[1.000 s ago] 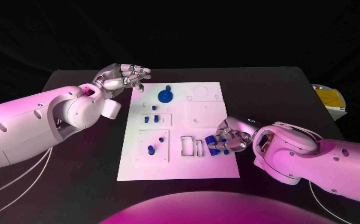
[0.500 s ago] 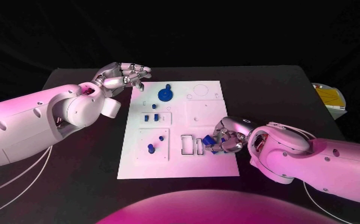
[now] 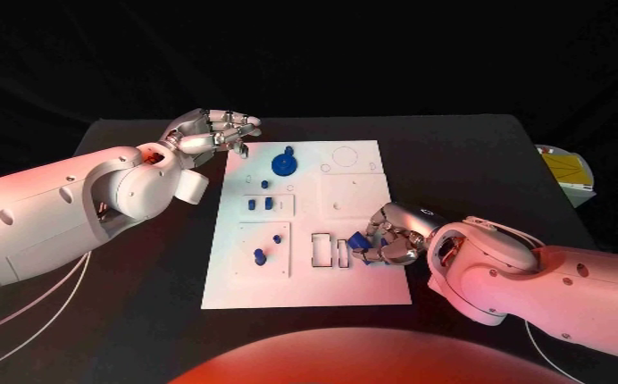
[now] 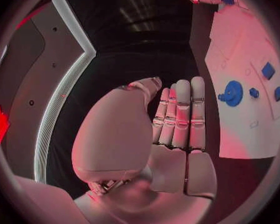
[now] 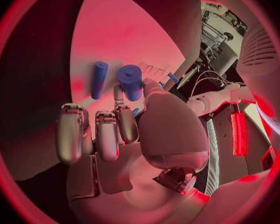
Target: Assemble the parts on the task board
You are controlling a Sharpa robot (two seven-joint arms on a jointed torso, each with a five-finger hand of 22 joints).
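Right hand (image 3: 393, 243) sits over the near right part of the task board (image 3: 367, 286), fingers curled around a blue cylindrical part (image 5: 130, 82); a second long blue part (image 5: 99, 79) lies flat on the board just beside the fingertips. Left hand (image 3: 212, 130) hovers off the board's far left corner above the desk (image 3: 142, 313), fingers straight and together, holding nothing. Blue gear (image 3: 285, 164) lies near it on the board.

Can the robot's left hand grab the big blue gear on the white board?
Probably yes. The left robot hand holds nothing and hangs at the task board's far corner; the blue gear lies close by with nothing between them.
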